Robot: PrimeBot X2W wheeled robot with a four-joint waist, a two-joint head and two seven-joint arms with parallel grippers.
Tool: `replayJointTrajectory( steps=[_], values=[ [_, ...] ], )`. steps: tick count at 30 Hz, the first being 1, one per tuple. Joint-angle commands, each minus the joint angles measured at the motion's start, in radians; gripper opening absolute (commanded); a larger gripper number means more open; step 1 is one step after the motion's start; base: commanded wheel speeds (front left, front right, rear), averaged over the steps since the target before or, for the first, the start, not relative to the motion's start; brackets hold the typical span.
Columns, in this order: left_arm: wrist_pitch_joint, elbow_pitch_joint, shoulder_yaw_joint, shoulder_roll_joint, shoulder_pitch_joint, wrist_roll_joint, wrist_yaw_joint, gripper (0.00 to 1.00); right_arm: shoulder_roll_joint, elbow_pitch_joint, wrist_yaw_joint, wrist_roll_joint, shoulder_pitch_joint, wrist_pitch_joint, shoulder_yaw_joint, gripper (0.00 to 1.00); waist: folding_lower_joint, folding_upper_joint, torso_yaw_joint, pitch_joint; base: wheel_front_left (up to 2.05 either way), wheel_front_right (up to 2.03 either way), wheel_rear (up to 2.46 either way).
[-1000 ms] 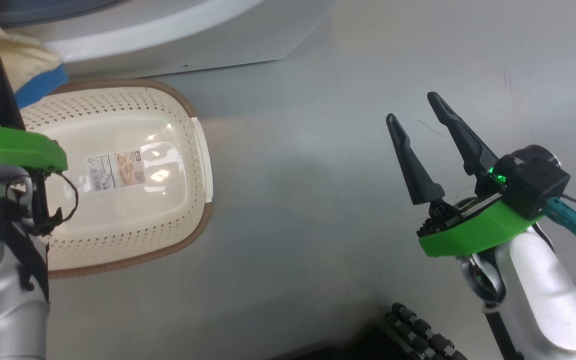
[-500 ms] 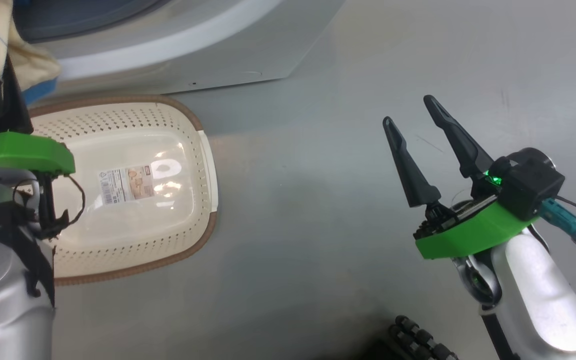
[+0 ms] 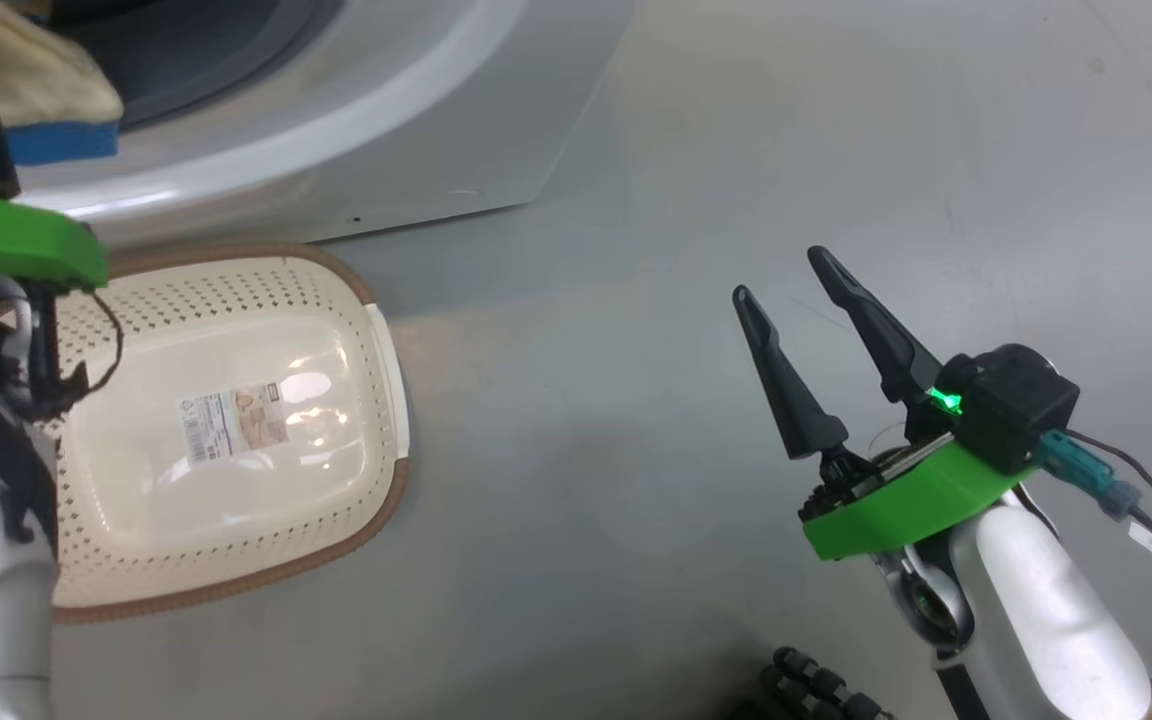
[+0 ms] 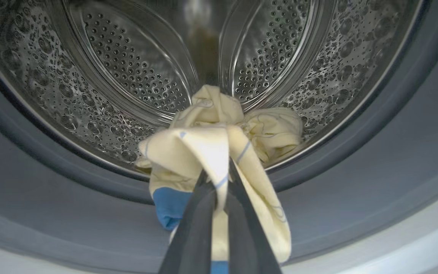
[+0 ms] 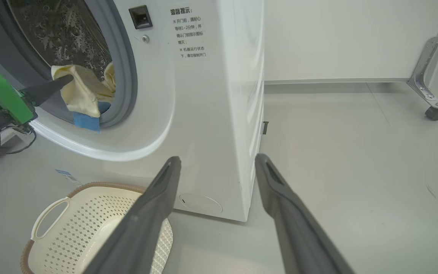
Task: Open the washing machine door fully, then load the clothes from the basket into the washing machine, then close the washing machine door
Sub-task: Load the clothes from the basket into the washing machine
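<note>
My left gripper (image 4: 219, 179) is shut on the clothes (image 4: 211, 152), a cream-yellow bundle with blue patches. It holds them at the mouth of the washing machine (image 5: 203, 114), over the grey seal, in front of the steel drum (image 4: 146, 68). From the head view, the clothes (image 3: 36, 90) hang at the top left, above the basket (image 3: 236, 430). That basket stands on the floor before the machine with nothing in it but a label. My right gripper (image 3: 781, 275) hovers open over the floor, well right of the basket. The washing machine door is out of view.
Bare grey floor (image 3: 636, 500) lies between the basket and my right arm. A metal frame leg on a castor (image 5: 432, 102) stands at the far right by a white wall. A black ribbed part (image 3: 826, 690) shows at the bottom edge.
The head camera has shifted, so the basket sits lower in the picture. My left gripper, still shut on the clothes, is now further from the basket and nearer the drum opening. The right gripper stays open.
</note>
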Motion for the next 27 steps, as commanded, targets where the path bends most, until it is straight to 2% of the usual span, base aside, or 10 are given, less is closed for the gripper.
replayJointTrajectory(
  steps=[1, 9, 20, 27],
  values=[
    [0.007, -0.022, 0.022, 0.051, -0.037, 0.009, 0.009, 0.00, 0.004, -0.025, -0.003, 0.009, 0.022, -0.006, 0.019, 1.00, 0.0001, 0.0000, -0.011, -0.006, 0.00, 0.00, 0.00],
    [0.026, 0.110, 0.006, 0.102, -0.130, 0.034, 0.026, 0.00, 0.006, -0.015, -0.003, 0.011, 0.043, -0.006, 0.036, 1.00, 0.0001, 0.0000, -0.054, -0.015, 0.00, 0.00, 0.00],
    [0.019, 0.335, -0.028, 0.162, -0.244, 0.059, 0.034, 0.00, 0.000, -0.007, -0.003, 0.004, 0.067, -0.006, 0.041, 1.00, 0.0001, 0.0000, -0.078, 0.004, 0.00, 0.00, 0.00],
    [0.018, 0.417, -0.071, 0.171, -0.371, 0.086, 0.042, 0.00, -0.005, -0.008, -0.003, 0.005, 0.077, -0.006, 0.049, 1.00, 0.0001, 0.0000, -0.079, 0.022, 0.00, 0.00, 0.00]
  ],
)
